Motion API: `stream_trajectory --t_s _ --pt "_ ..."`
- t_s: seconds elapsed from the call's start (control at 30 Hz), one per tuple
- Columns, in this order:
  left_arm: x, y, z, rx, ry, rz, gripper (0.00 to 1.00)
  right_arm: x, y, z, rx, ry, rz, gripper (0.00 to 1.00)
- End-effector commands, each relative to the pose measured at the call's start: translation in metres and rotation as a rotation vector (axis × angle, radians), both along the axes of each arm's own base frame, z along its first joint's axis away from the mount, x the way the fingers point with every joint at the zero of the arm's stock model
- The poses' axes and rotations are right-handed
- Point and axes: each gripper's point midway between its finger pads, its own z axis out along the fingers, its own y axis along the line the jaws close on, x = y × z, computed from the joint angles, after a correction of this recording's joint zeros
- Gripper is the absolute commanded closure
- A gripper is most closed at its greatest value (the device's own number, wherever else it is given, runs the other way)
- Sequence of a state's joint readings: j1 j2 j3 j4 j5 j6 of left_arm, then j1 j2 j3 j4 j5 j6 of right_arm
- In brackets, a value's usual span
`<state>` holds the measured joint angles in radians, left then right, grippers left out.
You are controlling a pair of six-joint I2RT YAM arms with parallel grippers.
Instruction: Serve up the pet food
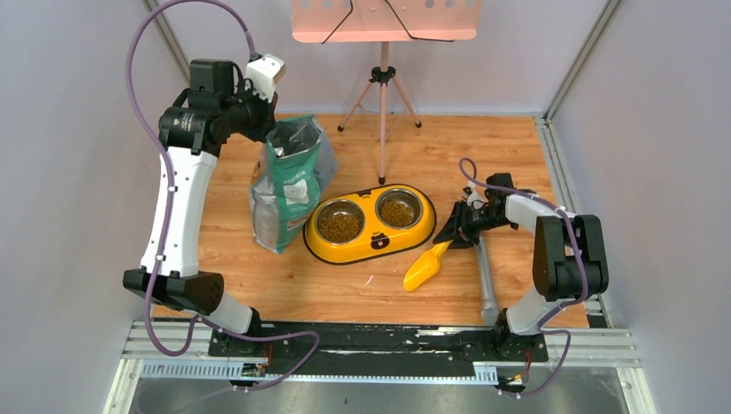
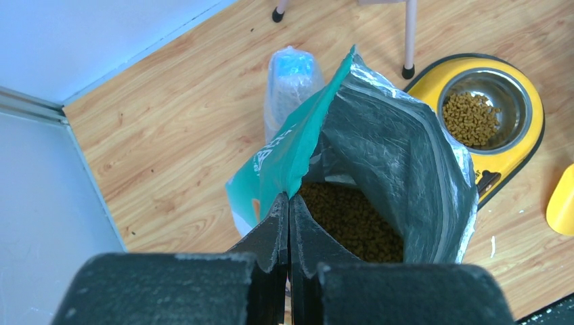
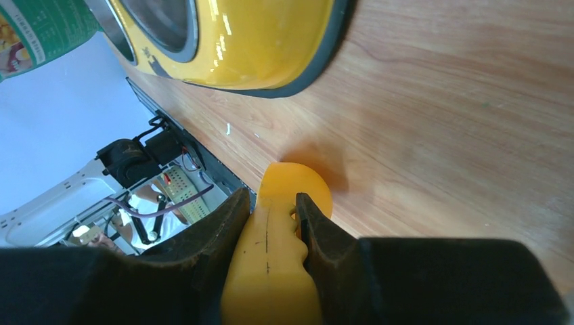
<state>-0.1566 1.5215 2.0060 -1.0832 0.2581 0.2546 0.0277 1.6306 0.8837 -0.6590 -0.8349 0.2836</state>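
In the upper left of the overhead view, the left gripper (image 2: 290,202) has its black jaws pressed together on the near rim of the green-and-white printed foil bag (image 1: 289,185), which stands upright with its mouth open. Its wrist view looks down onto the pet food (image 2: 352,220), a loose heap of small brown dry pellets low inside the silver lining. More of it lies at frame centre, in both steel bowls of the glossy yellow plastic double-bowl feeder (image 1: 371,248), just right of the bag. Right of the feeder, the orange-yellow plastic scoop (image 1: 424,269) rests on the wooden tabletop (image 1: 259,285), its bowl apparently empty, and the right gripper (image 3: 271,203) clamps its handle between both fingers.

The kibble should be light, hard and free-flowing. It cannot be pinched and will spill and roll easily, so it is best moved with the scoop, held by its handle, or by tipping the bag, whose thin soft wall may buckle under a rim grip.
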Motion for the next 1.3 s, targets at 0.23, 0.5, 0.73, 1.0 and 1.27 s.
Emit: stream_trajectory --t_s 0.23,0.5,0.73,1.0,1.27 --pt "0.009 -0.006 0.035 -0.035 -0.137 -0.022 1.00 0.002 -0.007 -0.017 -0.095 0.032 -0.017 0.64" --pt "0.012 -0.009 0.034 -0.044 -0.133 -0.032 1.00 0.009 -0.016 -0.014 -0.163 0.010 -0.039 0.56" --pt "0.010 -0.008 0.035 -0.041 -0.136 -0.033 1.00 0.012 -0.020 0.014 -0.188 0.000 -0.036 0.54" --pt "0.004 -0.008 0.034 -0.029 -0.136 -0.046 1.00 0.054 -0.008 0.094 -0.134 -0.239 0.026 0.50" --pt "0.006 -0.008 0.039 -0.036 -0.150 -0.043 1.00 0.094 0.075 0.185 0.068 -0.636 0.257 0.54"
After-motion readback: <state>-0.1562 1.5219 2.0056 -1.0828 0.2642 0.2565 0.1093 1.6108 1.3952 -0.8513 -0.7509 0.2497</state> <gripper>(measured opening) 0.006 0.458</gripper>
